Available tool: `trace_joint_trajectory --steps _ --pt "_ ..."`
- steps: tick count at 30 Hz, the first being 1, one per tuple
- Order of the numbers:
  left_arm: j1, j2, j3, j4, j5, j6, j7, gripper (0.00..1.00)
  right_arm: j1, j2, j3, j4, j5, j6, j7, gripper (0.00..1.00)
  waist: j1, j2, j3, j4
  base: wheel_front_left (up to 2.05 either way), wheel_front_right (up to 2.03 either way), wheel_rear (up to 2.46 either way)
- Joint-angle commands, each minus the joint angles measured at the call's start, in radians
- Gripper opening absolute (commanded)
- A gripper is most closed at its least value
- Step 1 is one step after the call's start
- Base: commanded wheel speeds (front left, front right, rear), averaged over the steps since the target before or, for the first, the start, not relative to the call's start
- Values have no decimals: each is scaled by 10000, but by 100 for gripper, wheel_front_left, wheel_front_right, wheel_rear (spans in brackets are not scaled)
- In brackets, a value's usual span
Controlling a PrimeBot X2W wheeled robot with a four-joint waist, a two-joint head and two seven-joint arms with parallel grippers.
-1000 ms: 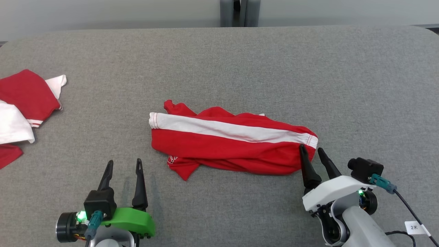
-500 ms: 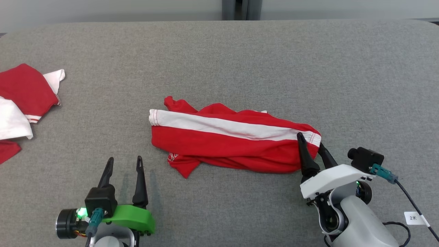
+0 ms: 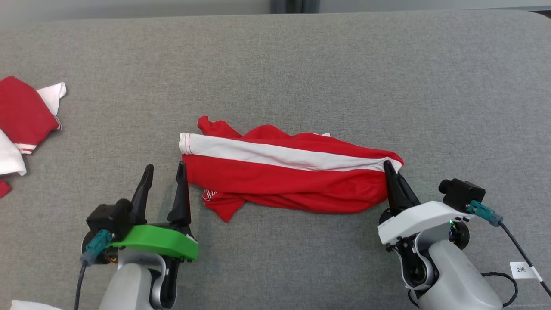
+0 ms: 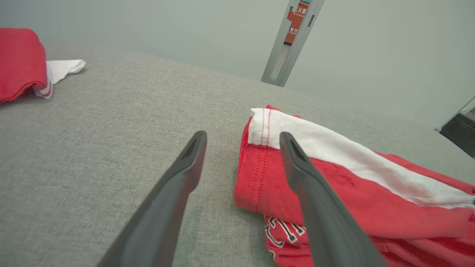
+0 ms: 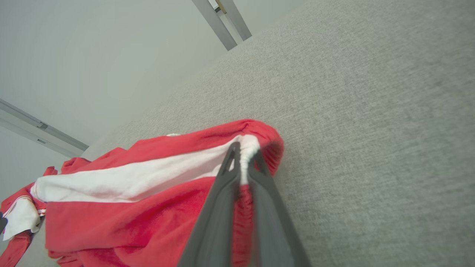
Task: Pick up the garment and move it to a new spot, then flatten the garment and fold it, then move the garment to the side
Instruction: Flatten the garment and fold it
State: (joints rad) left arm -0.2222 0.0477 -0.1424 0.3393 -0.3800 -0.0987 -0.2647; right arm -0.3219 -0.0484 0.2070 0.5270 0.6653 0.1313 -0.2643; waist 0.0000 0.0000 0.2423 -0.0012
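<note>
The garment (image 3: 280,174) is a red piece with a white band, bunched lengthwise across the middle of the grey table (image 3: 301,64). My right gripper (image 3: 391,167) is shut on its right end; in the right wrist view the fingers pinch the white hem (image 5: 245,155) and red cloth (image 5: 130,218). My left gripper (image 3: 165,170) stands open just left of the garment's left end. In the left wrist view its right finger (image 4: 297,163) lies over the red edge (image 4: 256,174) and its left finger (image 4: 189,163) over bare table.
More red and white clothes (image 3: 21,120) lie at the table's far left edge, also seen in the left wrist view (image 4: 22,63). A cable with a white tag (image 3: 521,270) trails from my right arm at the lower right.
My right gripper has pushed forward onto the garment's right end and shut on it. My left gripper has moved forward and right to the garment's left end, still open. The camera has shifted.
</note>
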Motion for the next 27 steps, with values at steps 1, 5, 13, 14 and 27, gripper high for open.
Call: trace_joint_trajectory --steps 1,5,13,14,27 --pt "-403 51 52 214 -166 -117 4 100 17 -39 10 -28 41 -11 -1 0 0 0 93 -90 0 0 0" --pt "-1138 48 -108 1058 -487 -313 6 100 -27 -42 113 -52 125 -11 -1 0 0 0 227 -202 0 0 0" --pt "-2082 593 -1341 1782 -1643 -322 3 100 -140 -39 191 -30 -28 -11 -1 0 0 0 433 -351 0 0 0" --pt "-2179 660 -1401 1809 -1728 -322 3 100 -144 -42 201 -39 -28 -11 -1 0 0 0 452 -361 0 0 0" --pt "-2138 944 -2214 1608 -2273 -326 3 100 -104 -40 112 -61 -163 -11 0 0 0 0 461 -289 0 0 0"
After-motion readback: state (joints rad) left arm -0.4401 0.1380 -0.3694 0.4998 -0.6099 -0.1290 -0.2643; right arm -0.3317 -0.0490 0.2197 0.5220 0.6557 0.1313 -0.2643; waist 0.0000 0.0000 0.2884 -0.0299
